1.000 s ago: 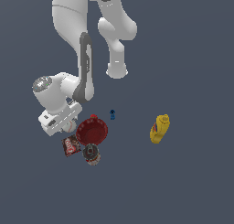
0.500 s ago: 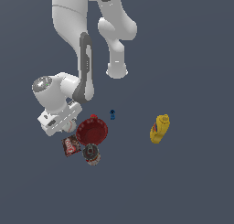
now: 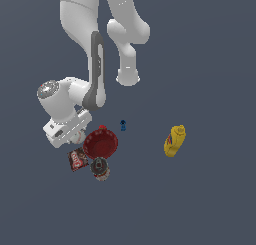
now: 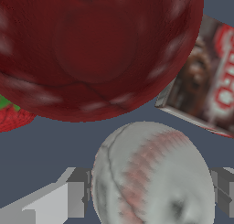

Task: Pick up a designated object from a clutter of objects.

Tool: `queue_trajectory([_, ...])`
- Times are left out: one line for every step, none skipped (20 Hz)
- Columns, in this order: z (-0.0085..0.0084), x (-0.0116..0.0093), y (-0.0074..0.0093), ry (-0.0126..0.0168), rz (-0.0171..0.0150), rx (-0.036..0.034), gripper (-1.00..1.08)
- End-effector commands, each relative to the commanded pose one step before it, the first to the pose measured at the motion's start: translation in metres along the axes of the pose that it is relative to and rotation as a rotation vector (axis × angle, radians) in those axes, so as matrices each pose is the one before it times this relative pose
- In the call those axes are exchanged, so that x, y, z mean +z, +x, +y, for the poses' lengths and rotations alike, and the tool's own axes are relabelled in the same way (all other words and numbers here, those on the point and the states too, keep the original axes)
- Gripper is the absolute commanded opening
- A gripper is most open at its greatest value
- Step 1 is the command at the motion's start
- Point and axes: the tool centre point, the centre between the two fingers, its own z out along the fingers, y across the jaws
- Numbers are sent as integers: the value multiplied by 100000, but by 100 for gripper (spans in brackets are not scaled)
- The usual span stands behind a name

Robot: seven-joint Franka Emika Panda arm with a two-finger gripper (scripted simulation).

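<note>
The white baseball [image 4: 153, 175] with faint red stitching fills the space between my gripper's [image 4: 151, 191] two fingers, and the grey pads [image 4: 77, 193] touch it on both sides. In the exterior view the gripper [image 3: 75, 137] is down at the floor, at the red bowl's [image 3: 100, 143] left side. Only a sliver of the ball [image 3: 78, 136] shows under the hand there. The bowl [image 4: 91, 49] and the dark red flat packet [image 4: 203, 86] lie just beyond the ball in the wrist view.
The packet [image 3: 76, 159] and the red-and-white can [image 3: 100, 169] lie close below the bowl. A tiny blue piece [image 3: 123, 124] sits at the bowl's right. A yellow bottle [image 3: 174, 140] lies far right. A small red-and-green piece [image 4: 13, 118] lies by the bowl's rim.
</note>
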Motion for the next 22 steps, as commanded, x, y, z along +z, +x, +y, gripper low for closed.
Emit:
queue_trajectory([-386,-1114,1049,-282,55,-137,-100])
queue_trajectory([-238,-516,494,0,0,0,-100])
queue_trajectory([-263,-573,548,0,0,0,-100])
queue_trajectory([-294,-622,624,1,-63,-28,-100])
queue_trajectory([-314,-687,656,0,0,0,-100])
queue_trajectory([-336,-738,704,0,0,0,-100])
queue_trajectory([-361,-774,771,1,-62,-29,-100])
queue_trajectory([-374,-829,790,0,0,0,-100])
queue_trajectory([-391,-870,828,0,0,0,-100])
queue_trajectory([-408,-884,882,4,-60,-34,-100])
queue_trajectory([-400,-900,857,0,0,0,-100])
queue_trajectory([-398,-898,856,0,0,0,-100])
queue_trajectory([-395,-898,855,0,0,0,-100])
queue_trajectory([-400,-884,879,12,-33,-33,-100])
queue_trajectory([-392,-898,857,0,0,0,-100])
queue_trajectory([-389,-897,856,0,0,0,-100])
queue_trajectory([-386,-896,857,0,0,0,-100])
queue_trajectory([-384,-895,858,0,0,0,-100])
queue_trajectory([-380,-894,858,0,0,0,-100])
queue_trajectory([-380,-872,879,47,14,-48,-100])
queue_trajectory([-374,-891,859,0,0,0,-100])
queue_trajectory([-369,-888,859,0,0,0,-100])
